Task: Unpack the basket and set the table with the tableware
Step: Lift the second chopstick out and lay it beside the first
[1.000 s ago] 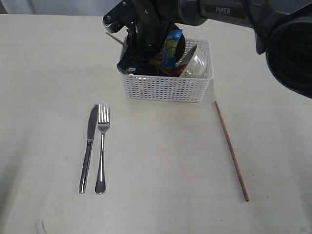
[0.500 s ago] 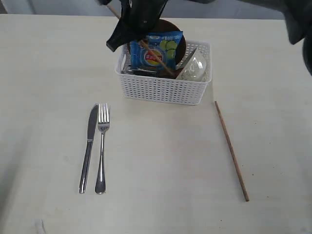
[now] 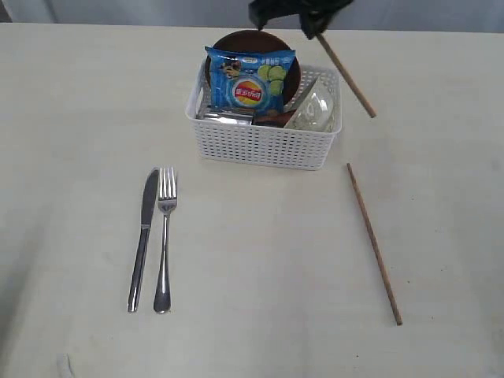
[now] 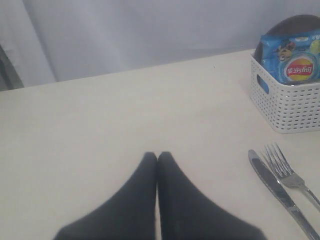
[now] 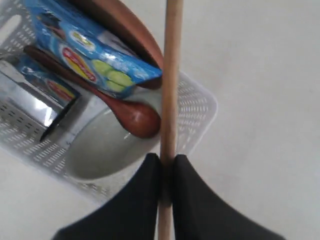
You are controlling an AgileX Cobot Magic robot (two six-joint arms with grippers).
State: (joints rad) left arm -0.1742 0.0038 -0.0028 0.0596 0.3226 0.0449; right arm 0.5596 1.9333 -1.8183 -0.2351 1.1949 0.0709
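The right claw (image 3: 313, 24) grips a tilted chopstick (image 3: 346, 76) in the air above the far right corner of the basket (image 3: 264, 146). In the basket stand a blue crisp bag (image 3: 250, 80), a dark plate (image 3: 250, 39) behind it, and a bowl (image 3: 316, 109). Before the basket on the counter (image 3: 252, 315) lie a knife (image 3: 142, 240) and fork (image 3: 164, 236) leftward, and a flat chopstick (image 3: 374, 244) rightward.

We log the pale table (image 3: 260, 260) bearing the basket (image 3: 264, 146), knife (image 3: 142, 240) just beside fork (image 3: 164, 244), and one chopstick (image 3: 374, 244) lying well apart.

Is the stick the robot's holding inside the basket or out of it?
Out. The right gripper is shut on the chopstick, holding it in the air above the basket, tilted, clear of everything inside.
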